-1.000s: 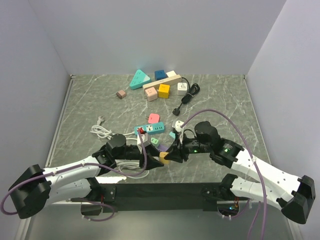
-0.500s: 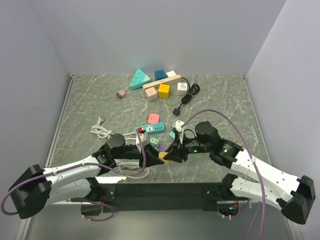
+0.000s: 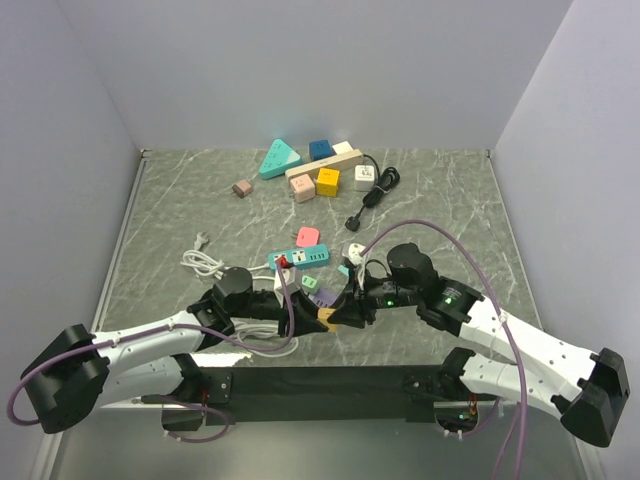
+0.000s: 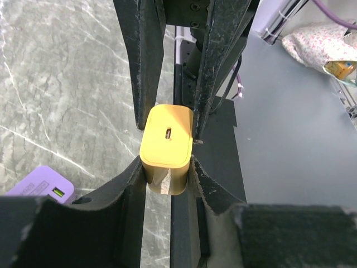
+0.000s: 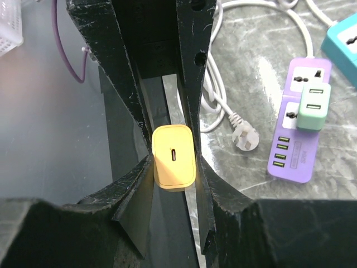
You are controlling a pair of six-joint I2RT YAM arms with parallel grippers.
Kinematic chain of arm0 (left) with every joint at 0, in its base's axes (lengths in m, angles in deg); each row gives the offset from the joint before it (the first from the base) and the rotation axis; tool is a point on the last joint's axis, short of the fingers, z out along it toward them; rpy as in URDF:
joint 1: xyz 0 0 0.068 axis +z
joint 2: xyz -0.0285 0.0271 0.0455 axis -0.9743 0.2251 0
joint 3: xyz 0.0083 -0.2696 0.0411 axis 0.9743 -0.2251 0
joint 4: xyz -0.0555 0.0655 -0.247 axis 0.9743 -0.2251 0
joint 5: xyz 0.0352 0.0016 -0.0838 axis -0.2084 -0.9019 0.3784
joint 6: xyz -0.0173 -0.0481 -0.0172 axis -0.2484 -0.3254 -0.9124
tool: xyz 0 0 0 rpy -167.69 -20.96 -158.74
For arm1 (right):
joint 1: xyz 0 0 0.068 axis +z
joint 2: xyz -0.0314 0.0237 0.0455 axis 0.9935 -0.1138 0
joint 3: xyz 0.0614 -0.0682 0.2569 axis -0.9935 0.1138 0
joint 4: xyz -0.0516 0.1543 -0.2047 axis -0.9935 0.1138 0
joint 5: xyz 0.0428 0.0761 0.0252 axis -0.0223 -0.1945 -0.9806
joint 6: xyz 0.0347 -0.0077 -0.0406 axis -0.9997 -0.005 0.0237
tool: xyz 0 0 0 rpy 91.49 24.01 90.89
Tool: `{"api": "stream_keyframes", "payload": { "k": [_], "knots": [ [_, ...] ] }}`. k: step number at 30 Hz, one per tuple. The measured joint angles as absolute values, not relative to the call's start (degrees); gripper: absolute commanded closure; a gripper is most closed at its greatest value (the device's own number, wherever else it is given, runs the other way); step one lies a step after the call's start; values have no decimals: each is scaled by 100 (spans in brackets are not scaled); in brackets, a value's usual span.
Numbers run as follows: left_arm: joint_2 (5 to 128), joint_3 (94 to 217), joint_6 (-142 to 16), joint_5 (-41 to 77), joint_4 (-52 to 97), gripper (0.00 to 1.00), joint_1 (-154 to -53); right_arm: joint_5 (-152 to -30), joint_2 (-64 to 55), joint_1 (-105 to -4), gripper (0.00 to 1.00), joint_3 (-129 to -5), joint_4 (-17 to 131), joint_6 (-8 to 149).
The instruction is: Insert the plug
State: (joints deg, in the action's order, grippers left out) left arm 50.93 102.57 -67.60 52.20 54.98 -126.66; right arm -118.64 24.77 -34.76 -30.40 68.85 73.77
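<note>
A yellow plug adapter (image 3: 323,318) sits between both grippers just above the table's near edge, its USB-C port face turned up. It shows in the left wrist view (image 4: 166,137) and the right wrist view (image 5: 174,156). My left gripper (image 3: 312,321) comes in from the left, and its fingers (image 4: 166,162) press both sides of the adapter. My right gripper (image 3: 338,314) comes in from the right, and its fingers (image 5: 174,159) clamp the same adapter. A purple power strip (image 3: 318,290) lies just behind them, also seen in the right wrist view (image 5: 295,139).
A mint adapter (image 5: 313,99) is plugged into the purple strip. A teal power strip (image 3: 300,260) and a white cable with plug (image 5: 245,137) lie nearby. Several coloured adapters and a black cable (image 3: 372,190) sit at the back. The black base rail (image 3: 330,380) runs below the grippers.
Both grippers have barely moved with the yellow adapter between them. The left gripper has closed in around it.
</note>
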Motion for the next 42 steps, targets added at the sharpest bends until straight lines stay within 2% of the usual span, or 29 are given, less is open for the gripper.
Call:
{"api": "stream_keyframes", "payload": {
  "k": [2, 3, 6, 12, 22, 25, 26, 28, 29, 30, 32, 33, 35, 36, 38, 42],
  "knots": [
    [5121, 10257, -6743, 5239, 5461, 99, -12662, -11881, 2407, -3478, 69, -3049, 6911, 7384],
    [5138, 10257, -6736, 5250, 5441, 99, -12657, -11892, 2365, -3478, 60, -3064, 6938, 7388],
    [5167, 10242, -6725, 5255, 5402, 99, -12651, -11912, 2280, -3489, 51, -3075, 6964, 7386],
    [5167, 10231, -6708, 5331, 5411, 99, -12657, -11986, 2160, -3491, 43, -3084, 6918, 7388],
    [5167, 10231, -6697, 5368, 5430, 99, -12670, -12180, 2003, -3500, 43, -3084, 6824, 7419],
    [5167, 10231, -6675, 5346, 5426, 99, -12670, -12288, 1915, -3500, 61, -3084, 6783, 7450],
    [5167, 10231, -6671, 5338, 5424, 99, -12668, -12358, 1887, -3495, 72, -3084, 6769, 7445],
    [5167, 10231, -6682, 5340, 5384, 99, -12668, -12454, 1854, -3497, 83, -3084, 6748, 7515],
    [5167, 10231, -6684, 5333, 5367, 99, -12668, -12471, 1839, -3500, 96, -3086, 6748, 7539],
    [5167, 10231, -6684, 5327, 5354, 97, -12668, -12469, 1832, -3500, 100, -3084, 6745, 7543],
    [5162, 10231, -6686, 5235, 5339, 89, -12670, -12419, 1839, -3500, 100, -3086, 6745, 7541],
    [5162, 10231, -6693, 5193, 5339, 78, -12668, -12353, 1852, -3500, 100, -3086, 6741, 7541],
    [5145, 10231, -6732, 5027, 5345, 64, -12675, -12220, 1898, -3504, 100, -3084, 6717, 7533],
    [5127, 10231, -6732, 4960, 5365, 53, -12677, -12156, 1937, -3521, 100, -3082, 6693, 7526],
    [5060, 10231, -6756, 4741, 5411, 50, -12681, -11979, 2048, -3587, 100, -3071, 6590, 7443],
    [4880, 10152, -6846, 4162, 5393, 53, -12640, -11645, 2250, -3952, 100, -3069, 6315, 7255]
  ]
}}
